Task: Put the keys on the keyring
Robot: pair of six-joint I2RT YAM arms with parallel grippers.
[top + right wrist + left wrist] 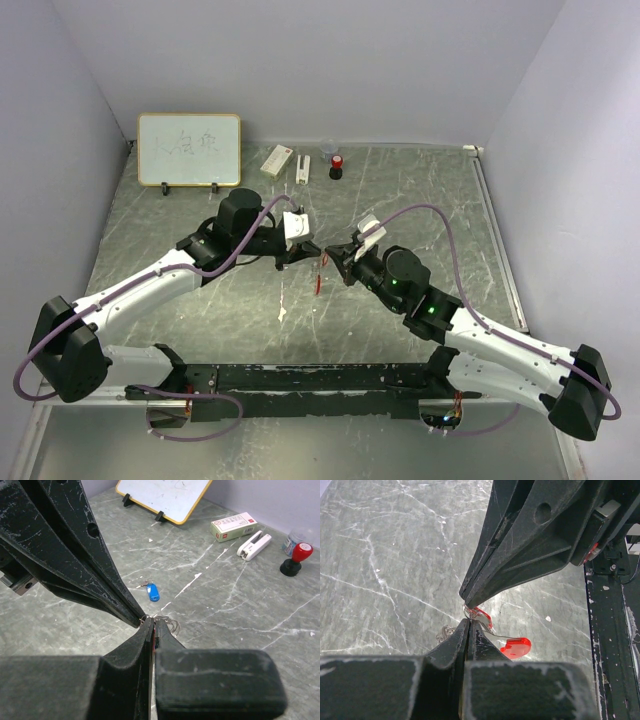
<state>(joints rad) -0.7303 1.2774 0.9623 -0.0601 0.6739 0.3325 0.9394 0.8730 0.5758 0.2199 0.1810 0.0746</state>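
Note:
My left gripper and right gripper meet tip to tip above the table's middle, both shut. In the left wrist view the left gripper pinches a thin metal loop of the keyring where its red strap begins. In the right wrist view the right gripper has red strap between its jaws, with wire loops beside it. The red key hangs just below the tips; it shows red in the top view. The blue key lies on the table beyond the tips.
At the back stand a whiteboard, a small box, a white stapler and a red-and-black stamp. The black base rail runs along the near edge. Grey walls close in both sides.

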